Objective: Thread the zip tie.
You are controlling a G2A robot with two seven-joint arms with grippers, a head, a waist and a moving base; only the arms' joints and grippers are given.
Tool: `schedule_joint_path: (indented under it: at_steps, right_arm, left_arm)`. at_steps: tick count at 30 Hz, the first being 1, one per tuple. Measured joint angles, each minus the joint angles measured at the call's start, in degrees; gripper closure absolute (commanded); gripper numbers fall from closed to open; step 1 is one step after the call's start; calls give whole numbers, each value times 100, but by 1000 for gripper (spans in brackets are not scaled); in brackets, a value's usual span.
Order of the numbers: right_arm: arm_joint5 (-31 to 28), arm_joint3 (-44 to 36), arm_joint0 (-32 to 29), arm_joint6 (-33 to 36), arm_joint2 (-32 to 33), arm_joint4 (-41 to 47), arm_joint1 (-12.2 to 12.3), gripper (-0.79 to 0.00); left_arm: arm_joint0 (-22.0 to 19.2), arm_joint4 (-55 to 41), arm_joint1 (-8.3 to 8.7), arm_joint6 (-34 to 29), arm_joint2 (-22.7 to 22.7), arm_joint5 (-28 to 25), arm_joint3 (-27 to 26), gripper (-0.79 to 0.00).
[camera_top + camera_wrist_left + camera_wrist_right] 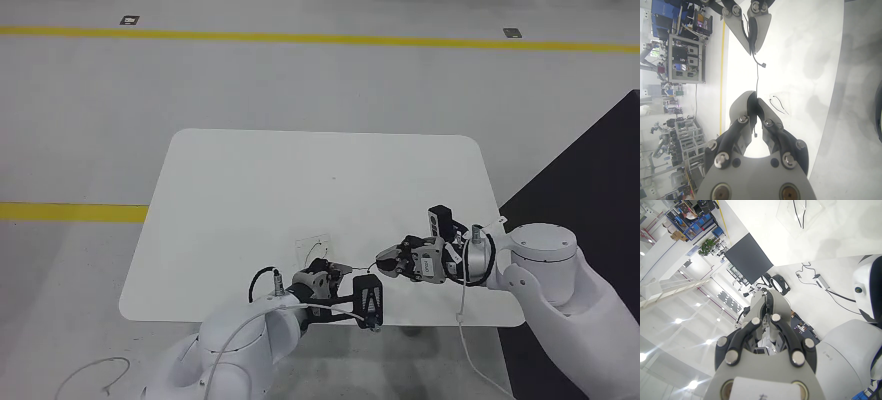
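1. The left gripper (755, 96), at lower centre of the left wrist view, is clamped on a zip tie (757, 79).
2. The right gripper (752, 52), at upper centre, pinches a second zip tie just behind its head.
3. Advised: keep the strand straight, square the tip to the head (763, 65), and feed slowly.
4. No writing on these parts is legible.

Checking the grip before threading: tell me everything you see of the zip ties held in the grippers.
The zip ties are two thin black plastic strands, one in each gripper; the left one runs nearly straight above the table to a free tip near the right one's head. A small square head dangles near the right gripper.
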Motion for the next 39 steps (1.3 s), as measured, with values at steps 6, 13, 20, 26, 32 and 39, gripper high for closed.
schedule_joint_path:
  at_steps: [6,13,20,26,32,39]
  right_arm:
    - [0,0,0,0,0,0,0,0]
    - [0,0,0,0,0,0,0,0]
    - [0,0,0,0,0,0,0,0]
    - [0,0,0,0,0,0,0,0]
    - [0,0,0,0,0,0,0,0]
    - [0,0,0,0,0,0,0,0]
  left_arm:
    - [0,0,0,0,0,0,0,0]
    - [102,548,-3,-182,88,-33,-112,0]
    - [229,1308,-77,-531,315,-173,-267,0]
    - [290,1752,-171,-808,694,-671,-437,0]
    - [339,2235,-285,-868,947,-760,-357,0]
    - [288,2374,-404,-740,881,-836,-351,0]
